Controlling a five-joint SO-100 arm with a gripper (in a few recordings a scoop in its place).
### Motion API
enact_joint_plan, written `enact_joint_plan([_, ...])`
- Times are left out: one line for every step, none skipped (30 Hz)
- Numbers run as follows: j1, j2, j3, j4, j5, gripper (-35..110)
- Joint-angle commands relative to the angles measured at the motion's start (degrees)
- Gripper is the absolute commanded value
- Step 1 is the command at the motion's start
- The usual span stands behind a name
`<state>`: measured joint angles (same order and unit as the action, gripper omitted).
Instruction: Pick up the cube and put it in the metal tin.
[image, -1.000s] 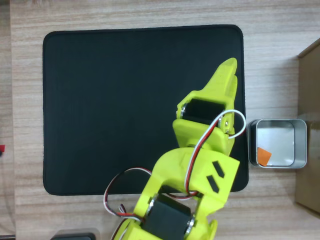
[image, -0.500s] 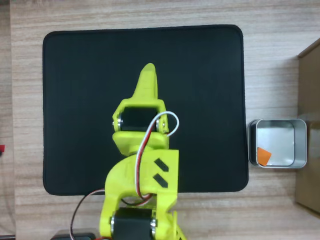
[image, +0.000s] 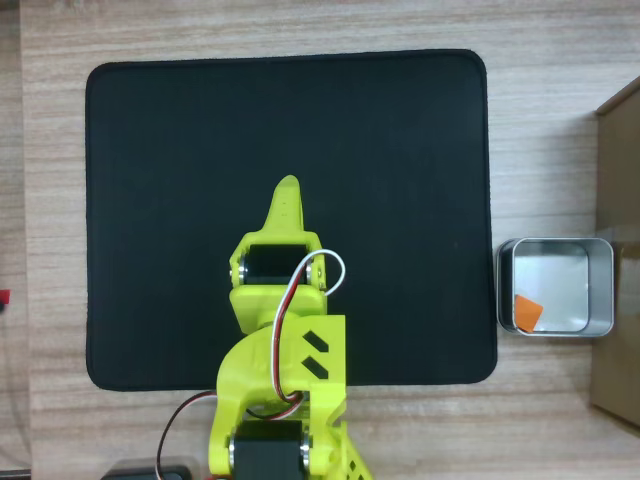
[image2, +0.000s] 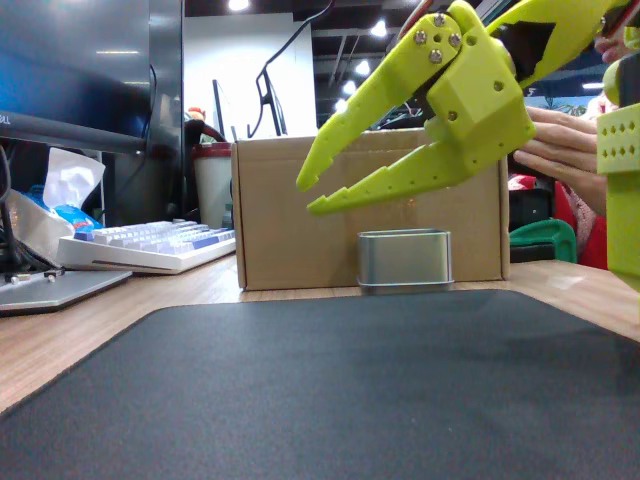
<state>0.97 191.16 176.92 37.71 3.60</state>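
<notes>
Resting in the shiny square metal tin (image: 555, 248), the orange cube (image: 527, 314).

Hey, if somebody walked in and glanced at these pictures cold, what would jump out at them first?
The bright yellow-green arm, reaching up over the black mat from the bottom edge of the overhead view. In the fixed view its gripper hangs above the mat, jaws open and empty. Next, the shiny tin on the wood right of the mat in the overhead view, with the orange cube in its lower left corner.

Shiny metal tin (image: 555, 287) — matt black mat (image: 200, 200) (cloth-like) — on wood-grain table (image: 300, 30); brown cardboard box (image2: 300, 210).
</notes>
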Motion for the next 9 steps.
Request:
enact_joint_plan([1.7, 1.5, 0.7, 1.8, 0.4, 0])
enact_joint_plan([2.4, 1.6, 0.7, 2.0, 0.1, 0])
enact_joint_plan([2.4, 1.6, 0.7, 4.0, -0.1, 0])
enact_joint_plan([2.1, 1.6, 0.7, 6.2, -0.4, 0])
enact_joint_plan([2.2, 1.6, 0.7, 7.6, -0.7, 0])
enact_joint_plan([2.1, 1.6, 0.7, 9.4, -2.2, 0])
enact_joint_plan([2.6, 1.6, 0.7, 9.8, -2.8, 0])
enact_joint_plan([3.3, 1.6, 0.7, 9.8, -3.4, 0])
enact_joint_plan([3.7, 1.6, 0.7, 9.7, -3.9, 0])
